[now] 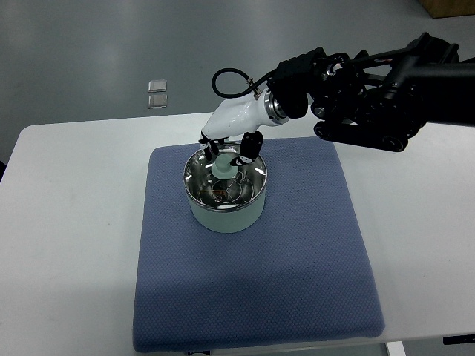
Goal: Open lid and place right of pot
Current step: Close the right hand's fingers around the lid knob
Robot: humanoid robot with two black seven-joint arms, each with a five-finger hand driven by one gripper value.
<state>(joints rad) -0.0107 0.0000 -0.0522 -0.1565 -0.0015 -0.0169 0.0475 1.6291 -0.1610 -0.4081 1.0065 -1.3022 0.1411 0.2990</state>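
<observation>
Glass lid [225, 185] on round pot [225, 211], knob [223, 167] pinched by glossy white right hand [231, 144].

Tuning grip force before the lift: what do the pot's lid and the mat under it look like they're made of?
Lid: seemingly clear glass in a polished metal rim, with mirror glints; pale knob, maybe plastic. Mat: blue, matte, dotted weave, probably fabric or foam. Right hand is at the knob.

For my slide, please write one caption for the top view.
Right hand reaches the lid knob of the pot on a blue mat.
</observation>
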